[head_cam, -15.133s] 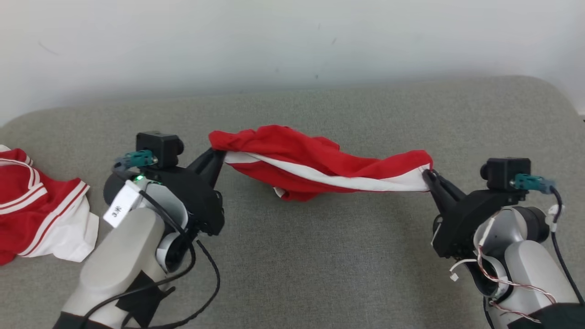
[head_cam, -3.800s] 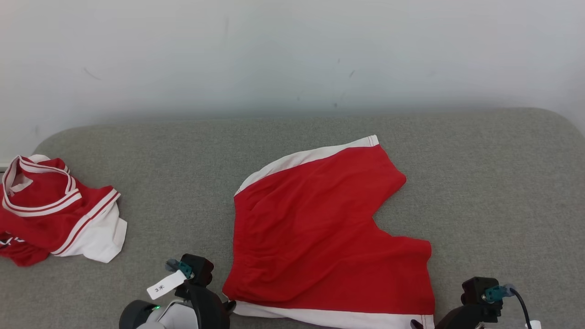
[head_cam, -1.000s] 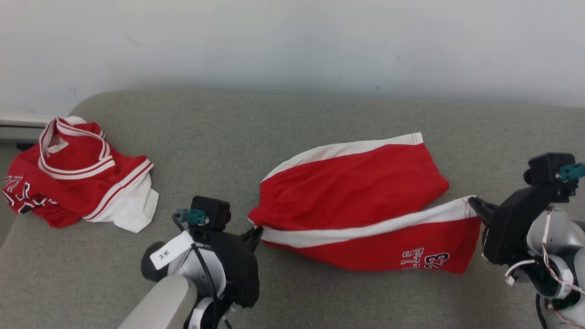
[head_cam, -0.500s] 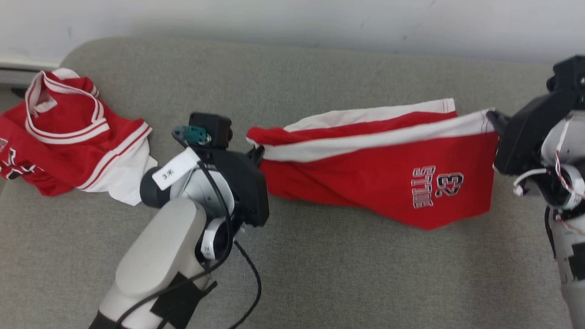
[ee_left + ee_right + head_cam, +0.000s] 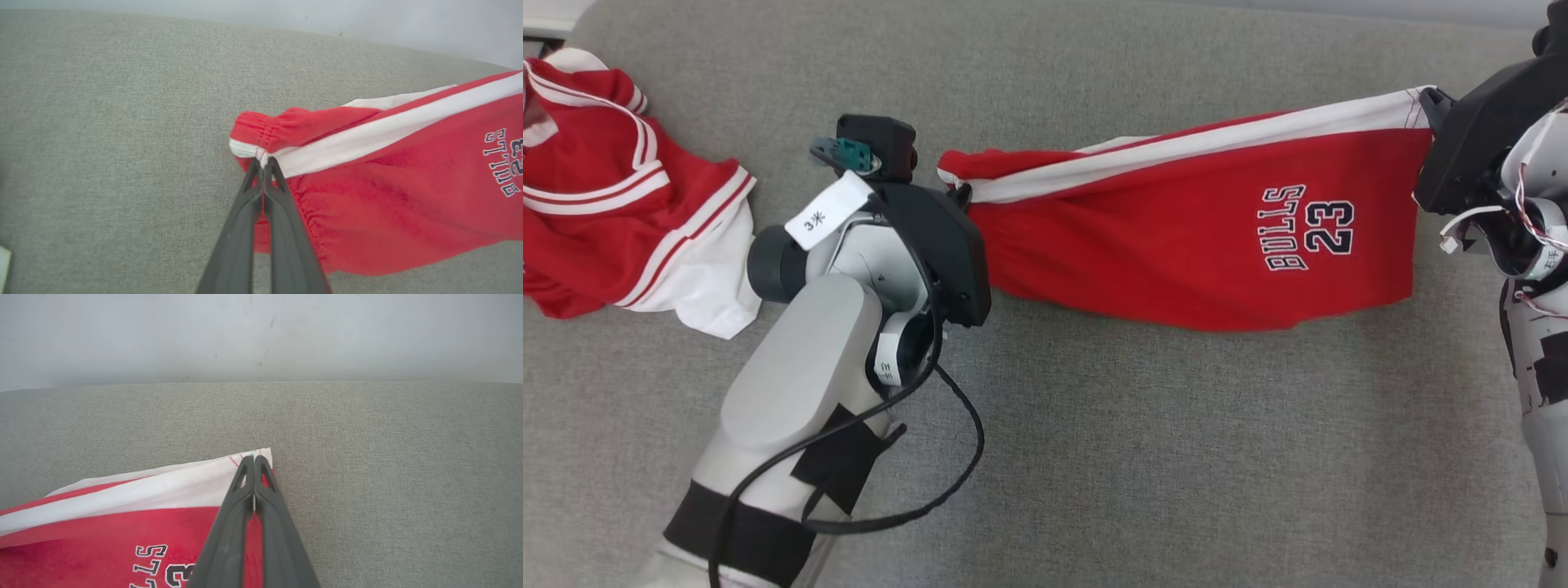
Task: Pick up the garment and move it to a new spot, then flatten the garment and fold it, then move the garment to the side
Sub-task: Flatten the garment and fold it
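Head view: the red shorts (image 5: 1192,237) are stretched across the grey couch (image 5: 1094,457) between the left gripper (image 5: 960,194) and the right gripper (image 5: 1427,102), with a red jersey (image 5: 605,188) crumpled off to the left. Left wrist view: fingers pinched tight on the waistband corner. Right wrist view: fingers clamped on the white-striped hem corner
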Robot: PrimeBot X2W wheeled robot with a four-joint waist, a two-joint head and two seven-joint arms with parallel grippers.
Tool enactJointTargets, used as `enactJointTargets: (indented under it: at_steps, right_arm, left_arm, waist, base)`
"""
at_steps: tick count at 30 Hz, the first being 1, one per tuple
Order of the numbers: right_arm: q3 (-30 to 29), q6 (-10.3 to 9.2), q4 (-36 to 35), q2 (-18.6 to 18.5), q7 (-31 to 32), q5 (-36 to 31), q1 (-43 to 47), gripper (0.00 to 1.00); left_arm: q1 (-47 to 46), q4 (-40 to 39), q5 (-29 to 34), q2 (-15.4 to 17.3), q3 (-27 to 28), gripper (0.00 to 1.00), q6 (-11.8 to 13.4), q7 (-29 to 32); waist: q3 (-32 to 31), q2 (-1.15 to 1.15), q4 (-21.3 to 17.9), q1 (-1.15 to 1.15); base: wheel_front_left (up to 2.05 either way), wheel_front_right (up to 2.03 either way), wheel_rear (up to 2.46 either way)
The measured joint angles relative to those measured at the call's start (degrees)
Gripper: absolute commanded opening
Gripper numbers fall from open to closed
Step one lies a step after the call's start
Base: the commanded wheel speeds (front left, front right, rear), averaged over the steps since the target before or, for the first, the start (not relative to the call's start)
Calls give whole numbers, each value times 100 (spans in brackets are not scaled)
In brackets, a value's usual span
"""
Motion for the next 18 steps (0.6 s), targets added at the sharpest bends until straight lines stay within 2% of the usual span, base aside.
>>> enactJointTargets:
  at_steps: [9,10,11,12,18]
  right_arm:
    - [52,-8,642,97,-555,-75,-378,0]
    - [53,-8,710,118,-616,-75,-382,3]
    - [48,-8,811,147,-660,-73,-400,37]
    - [42,-7,873,182,-711,-63,-425,100]
    - [15,59,1213,232,-1103,-47,-595,100]
  left_arm:
    - [-358,436,27,-42,34,0,-1,-200]
    - [-388,470,27,-43,33,42,-1,-204]
    - [-410,504,29,-43,27,86,-1,-253]
    - [-418,542,27,-42,22,100,-1,-285]
    - [-426,543,-140,-13,-290,100,7,-538]
  waist:
    - [195,0,-39,-1]
    - [203,0,-41,-1]
    - [210,-1,-42,-1]
    - [216,-1,-43,-1]
    - [220,-1,-51,-1]
  base:
    - [0,0,0]
    - [0,0,0]
    - [0,0,0]
    - [0,0,0]
    - [0,0,0]
